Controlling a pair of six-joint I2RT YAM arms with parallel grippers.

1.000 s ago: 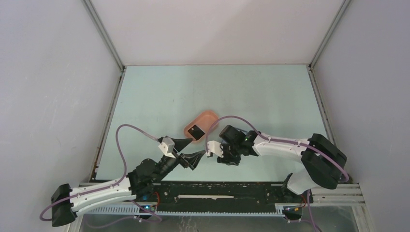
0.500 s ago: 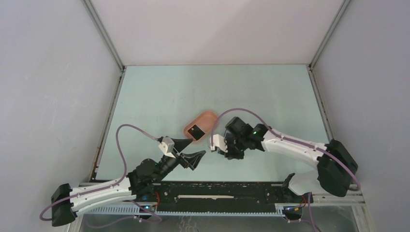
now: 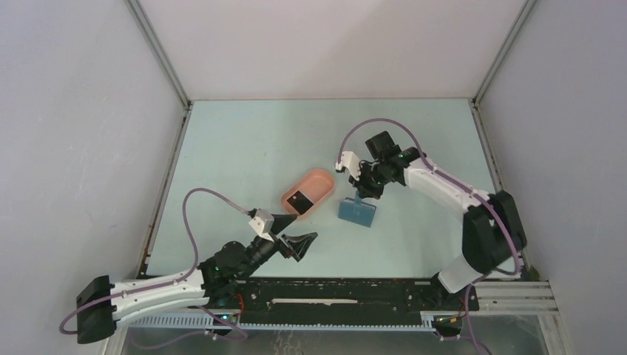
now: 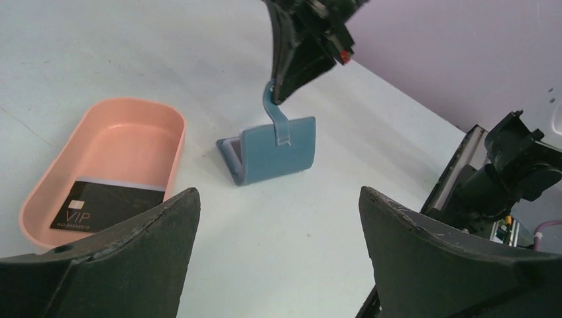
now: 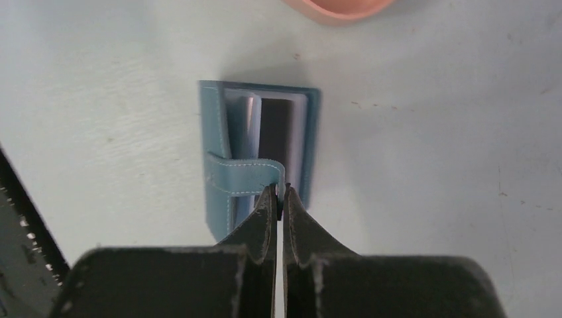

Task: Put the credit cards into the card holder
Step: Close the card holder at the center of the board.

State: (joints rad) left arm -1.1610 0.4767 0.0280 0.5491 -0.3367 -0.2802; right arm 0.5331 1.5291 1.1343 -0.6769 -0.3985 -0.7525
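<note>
- Closed jaws of the right gripper (image 5: 279, 197) pinch the end of the tab (image 5: 242, 173) of the blue card holder (image 5: 258, 132); the two fingers nearly meet on it.
- Held up by this tab, the card holder (image 4: 275, 149) is half open: one flap is raised, the other lies low on the table (image 3: 259, 140). Dark inner pockets show between the flaps.
- Jaws of the left gripper (image 4: 278, 252) stand wide apart and hold nothing. It hovers over the near part of the table, apart from the card holder.
- Just to the left of the card holder (image 3: 357, 211) is a pink tray (image 3: 319, 177), not touching it.
- One black card (image 4: 106, 205) lies flat inside the tray, at its near end.
</note>
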